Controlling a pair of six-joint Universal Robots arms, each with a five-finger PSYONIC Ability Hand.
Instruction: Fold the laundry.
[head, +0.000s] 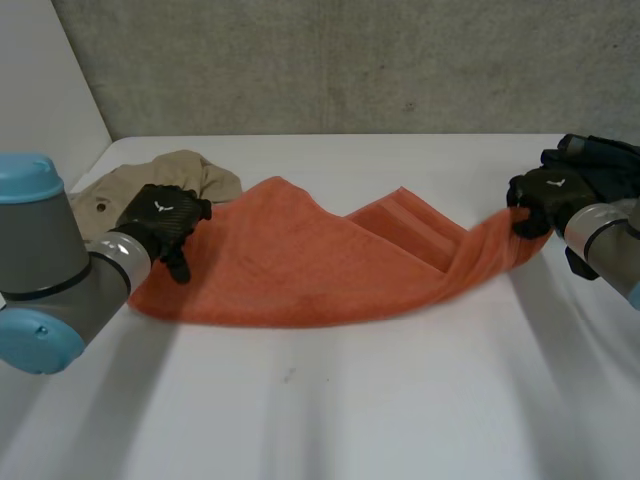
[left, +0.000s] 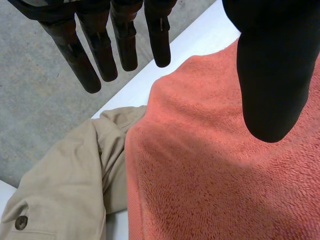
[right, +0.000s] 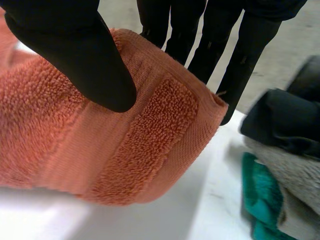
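One towel end, pinched by the right hand, partly hides its fingers.

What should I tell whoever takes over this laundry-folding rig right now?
Left hand: open, fingers straight, at the left end of the orange terry towel, next to the beige buttoned garment.
Right hand: shut on the towel's right end, thumb on its woven border, holding that end up off the white table.
Done: towel stretched across the table with one flap turned over, no neat fold.
Left: finish folding the towel, then the beige garment. A pile of dark, grey and teal cloths lies beside the right hand.
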